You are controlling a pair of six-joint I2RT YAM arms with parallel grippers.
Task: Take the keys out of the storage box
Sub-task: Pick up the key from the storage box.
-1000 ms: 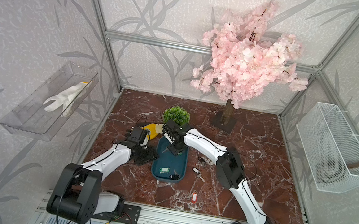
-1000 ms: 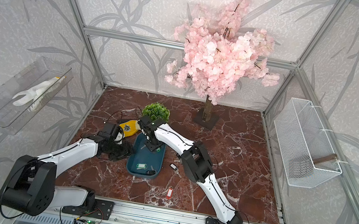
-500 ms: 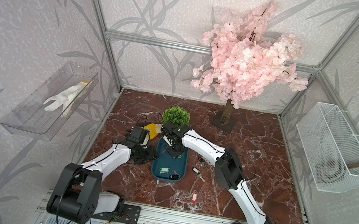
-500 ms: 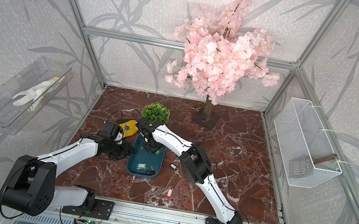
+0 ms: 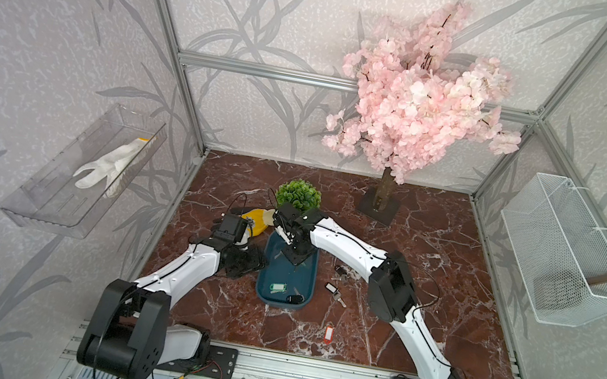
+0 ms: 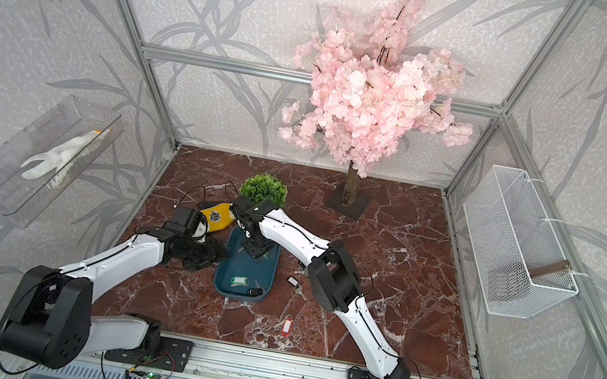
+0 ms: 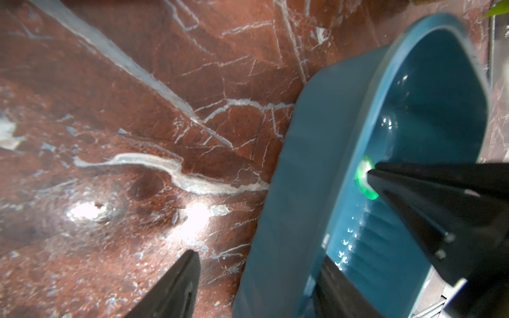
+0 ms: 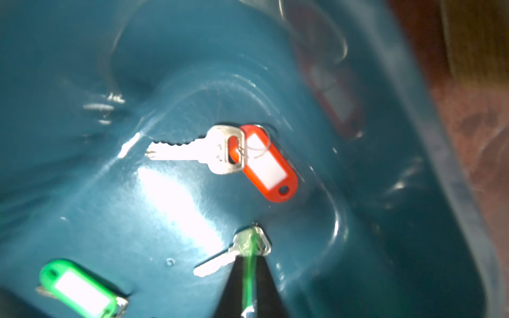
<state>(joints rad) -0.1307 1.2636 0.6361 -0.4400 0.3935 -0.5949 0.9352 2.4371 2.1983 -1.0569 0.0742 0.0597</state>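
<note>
The held key (image 8: 217, 263), a green-tagged one, is pinched at its ring end between my right gripper's (image 8: 249, 258) jaws, which are closed tight on it. Its silver blade sticks out to one side of the tips, and I cannot tell whether it touches the floor of the storage box (image 8: 82, 179). Just beyond the tips lies a red-tagged key (image 8: 264, 162). Back toward the wrist on the blade's side lies another green-tagged key (image 8: 78, 289), also in the box. In a top view my right arm (image 5: 351, 245) runs from the front rail up to a raised elbow, then stretches over the worktop (image 5: 428, 263) to the box's far end, wrist bent steeply down. To the right of those jaws and nearer the front rail, out on the worktop, lie a black-tagged key (image 5: 331, 287) and a red tag (image 5: 328, 335). My left arm (image 5: 187, 267) has its elbow raised high, and its left gripper (image 5: 255, 263) is at the box's long side. Its jaws are apart and straddle the wall, gripping nothing that I can see.
</note>
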